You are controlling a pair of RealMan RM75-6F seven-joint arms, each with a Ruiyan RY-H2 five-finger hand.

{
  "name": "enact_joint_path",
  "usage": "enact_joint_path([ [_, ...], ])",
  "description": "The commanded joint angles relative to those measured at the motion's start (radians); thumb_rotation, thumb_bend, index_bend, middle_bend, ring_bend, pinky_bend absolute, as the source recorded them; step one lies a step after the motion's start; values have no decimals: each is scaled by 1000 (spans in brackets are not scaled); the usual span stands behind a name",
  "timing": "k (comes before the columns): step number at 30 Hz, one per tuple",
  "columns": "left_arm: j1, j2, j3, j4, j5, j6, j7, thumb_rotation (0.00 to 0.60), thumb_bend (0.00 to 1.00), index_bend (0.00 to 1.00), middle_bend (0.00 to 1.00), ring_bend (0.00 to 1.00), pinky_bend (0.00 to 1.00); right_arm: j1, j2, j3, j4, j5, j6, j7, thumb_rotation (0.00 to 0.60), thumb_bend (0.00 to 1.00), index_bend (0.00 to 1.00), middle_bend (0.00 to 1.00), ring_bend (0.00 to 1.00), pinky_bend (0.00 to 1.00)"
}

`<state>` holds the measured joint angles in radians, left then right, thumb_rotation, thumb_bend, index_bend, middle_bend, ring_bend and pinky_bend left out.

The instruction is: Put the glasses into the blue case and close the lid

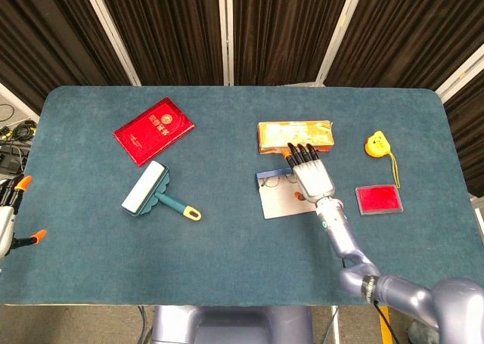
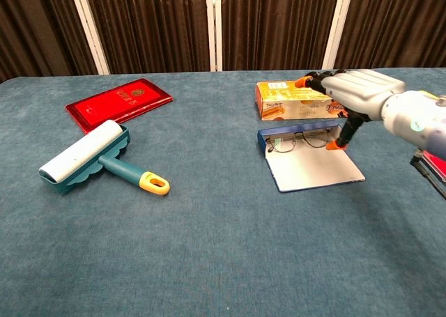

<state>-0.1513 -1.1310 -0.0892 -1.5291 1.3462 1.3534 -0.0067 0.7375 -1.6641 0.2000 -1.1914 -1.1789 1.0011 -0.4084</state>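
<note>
One glasses (image 2: 301, 140), one blue case (image 2: 310, 159), one orange box (image 2: 291, 99), one red booklet, one red card, one lint roller (image 2: 97, 158), one yellow tape measure (image 1: 376, 144).

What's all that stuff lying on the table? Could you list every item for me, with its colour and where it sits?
table: one, teal cloth top, under everything
glasses: one pair, thin dark frame, lying in the blue case
blue case: one, blue with pale lid lying open, right of centre
orange box: one, orange and yellow, just behind the case
red booklet: one, red with gold print, far left
lint roller: one, teal with white roll and yellow handle end, left side in front of the booklet
tape measure: one, yellow, far right
red card: one flat red rectangle, right side in front of the tape measure
right hand: one, silver with orange fingertips, fingers spread above the case
left hand: only orange-tipped fingers at the left edge
</note>
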Motion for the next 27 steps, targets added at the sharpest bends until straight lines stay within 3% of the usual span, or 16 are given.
enact_joint_path([
  [1, 4, 4, 5, -8, 12, 9, -3, 600, 0, 0, 0, 0, 0, -45, 74, -53, -104, -31, 21, -40, 600, 55, 38, 0, 0, 0],
  [13, 11, 9, 15, -27, 44, 33, 3, 600, 0, 0, 0, 0, 0, -63, 87, -92, -215, -48, 32, -107, 600, 56, 38, 0, 0, 0],
  [27, 7, 8, 9, -15, 22, 18, -4, 600, 0, 0, 0, 0, 0, -36, -19, -89, -75, -57, -4, -106, 600, 56, 62, 0, 0, 0],
])
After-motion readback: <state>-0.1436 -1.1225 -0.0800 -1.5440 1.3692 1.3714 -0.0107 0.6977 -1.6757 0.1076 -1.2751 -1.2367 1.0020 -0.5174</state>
